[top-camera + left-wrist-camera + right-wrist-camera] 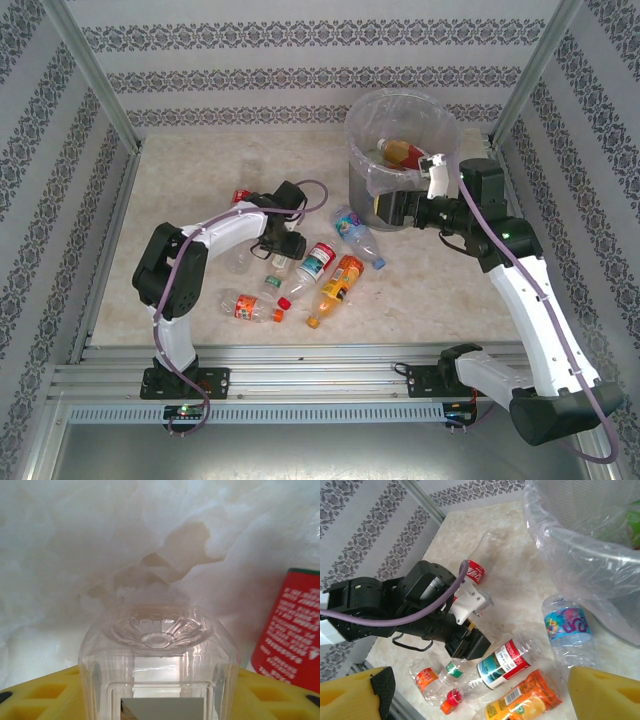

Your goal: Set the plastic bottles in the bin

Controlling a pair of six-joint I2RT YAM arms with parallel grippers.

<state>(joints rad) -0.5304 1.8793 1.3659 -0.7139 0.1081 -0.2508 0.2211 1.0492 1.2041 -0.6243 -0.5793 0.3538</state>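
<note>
Left claw (pixel 159 702) straddles a clear bottle (pixel 157 645): likely light, thin-walled, slick, easily crushed; take it mid-body, gently. Whether it is pinched, cannot tell. Right claw (pixel 480 695) spread, empty.

Bright, even light washes the pale marbled tabletop (pixel 420 300) (shadows soft and short); the left wrist view is hazy and overexposed.

The clear bottle (pixel 157 650) ran off the bottom edge, the red-labelled bottle (pixel 292 630) off the right; the bin (pixel 570 545) lost its far side at the top.
</note>
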